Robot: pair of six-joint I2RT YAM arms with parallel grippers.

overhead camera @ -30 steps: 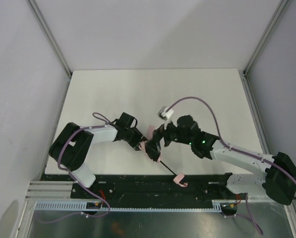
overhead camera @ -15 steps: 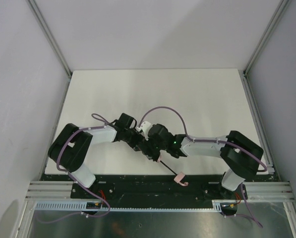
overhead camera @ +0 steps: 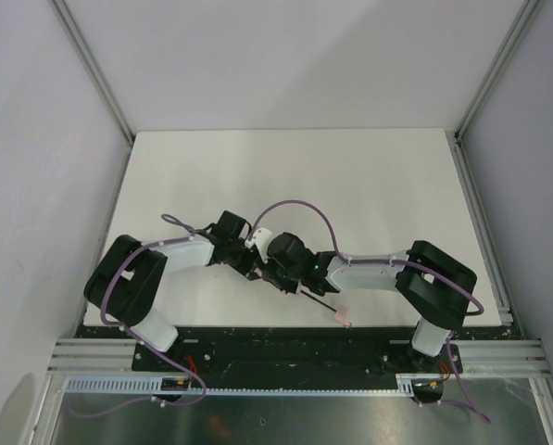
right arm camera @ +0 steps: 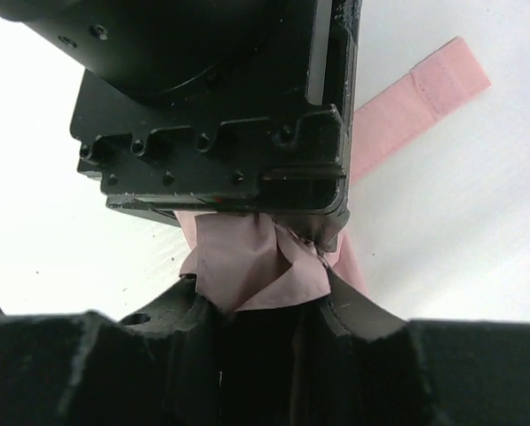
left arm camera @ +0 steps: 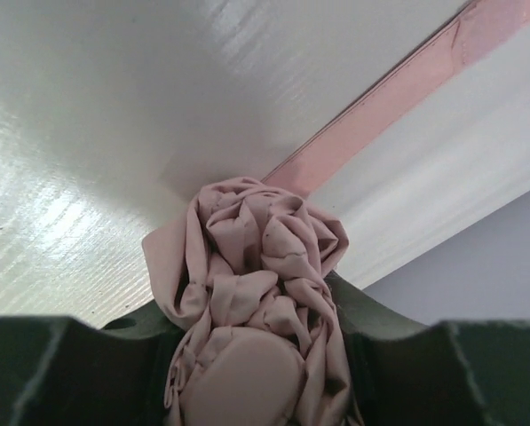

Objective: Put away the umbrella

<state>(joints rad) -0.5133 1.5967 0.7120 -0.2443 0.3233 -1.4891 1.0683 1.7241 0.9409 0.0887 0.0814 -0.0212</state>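
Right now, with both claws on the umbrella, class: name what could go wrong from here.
1. The right claw sits very close to the left claw on the umbrella; they might collide.
2. Both pinch only bunched fabric, which could slip or tear.
3. The handle lies close to the table's near edge and might slide off.
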